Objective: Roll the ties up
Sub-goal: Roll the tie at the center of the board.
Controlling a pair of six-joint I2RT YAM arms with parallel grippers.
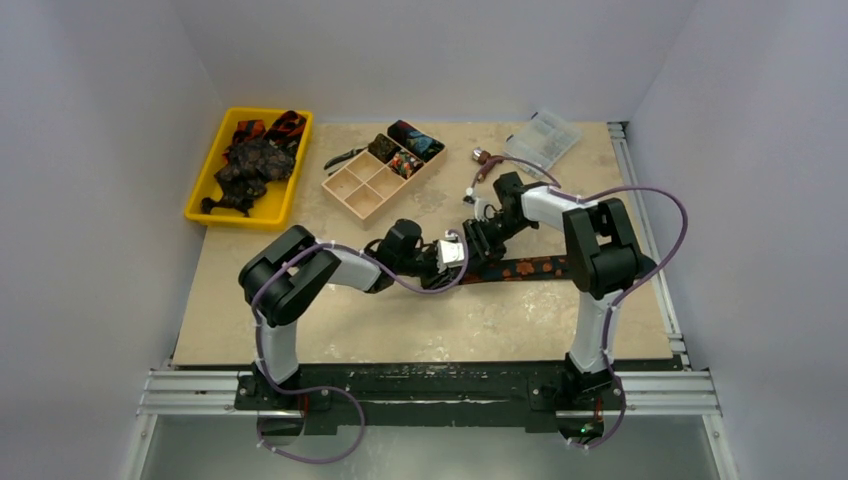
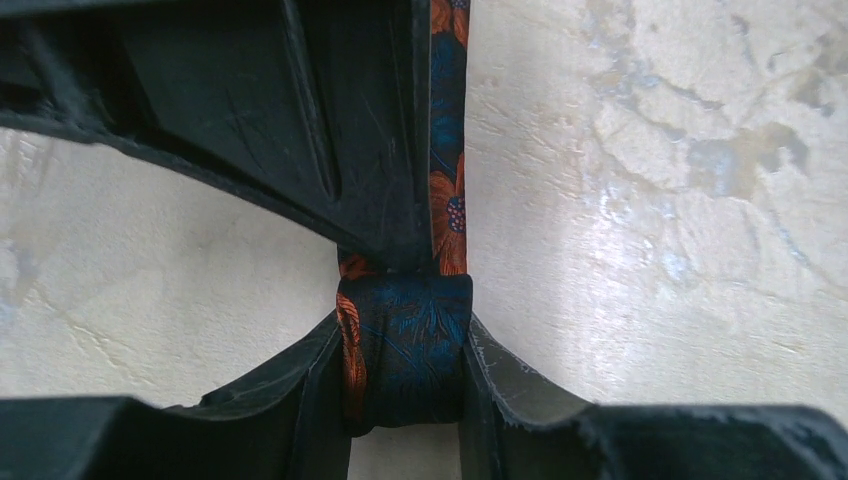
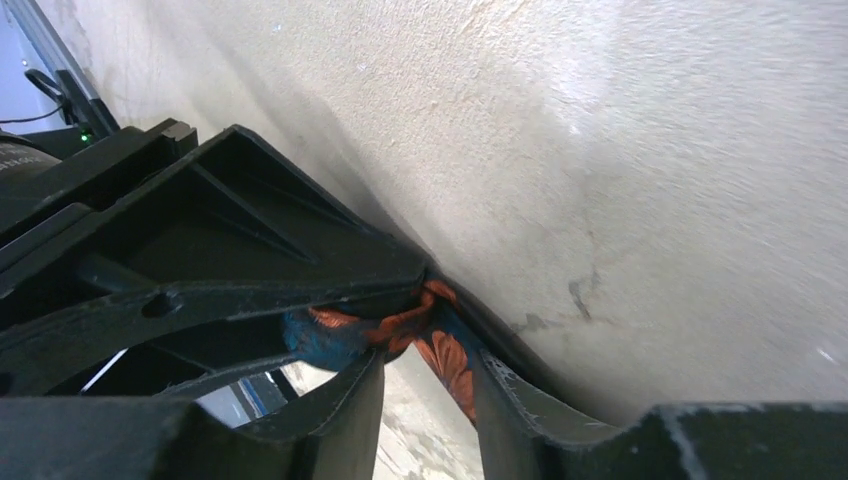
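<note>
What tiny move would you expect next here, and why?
Probably the right claw should back off a little. Its jaws stand apart beside the tie, while the left claw pinches the small rolled end from both sides. With the right claw clear, the left one could likely turn the roll further along the flat length lying on the table.

Beige marbled tabletop (image 1: pixel 300 320). Yellow rectangular plastic tray (image 1: pixel 270 207) at 10 o'clock; tan divided rectangular box (image 1: pixel 362 200) at 11, dark-handled pliers (image 1: pixel 343 157) just beside; clear plastic case (image 1: pixel 543 140) at 1.
</note>
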